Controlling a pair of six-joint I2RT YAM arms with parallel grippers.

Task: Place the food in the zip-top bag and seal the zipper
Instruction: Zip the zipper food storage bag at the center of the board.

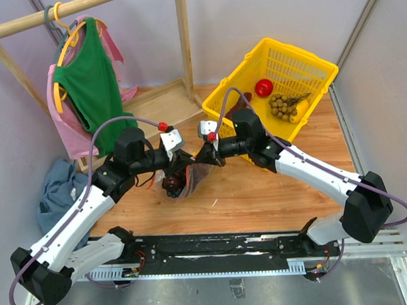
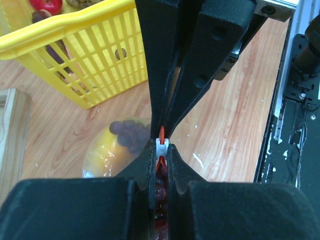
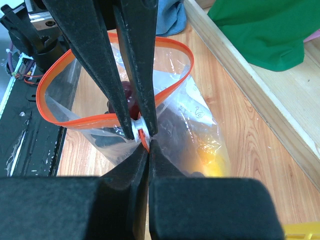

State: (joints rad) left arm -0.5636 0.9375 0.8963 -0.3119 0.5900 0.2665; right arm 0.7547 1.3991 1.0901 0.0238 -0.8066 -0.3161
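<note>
The clear zip-top bag hangs between my two grippers over the wooden table. Its red-orange zipper still gapes in a wide loop. My left gripper is shut on the white slider of the zipper. Tip to tip with it, my right gripper is shut on the orange strip just beside the slider. Inside the bag I see the yellow bell pepper, the dark purple grape bunch and something red. In the top view the grippers meet at the bag's top edge.
A yellow plastic basket stands at the back right with a red round fruit and a brownish bunch in it. A wooden rack with green and pink garments stands at the back left. A blue cloth lies at the left.
</note>
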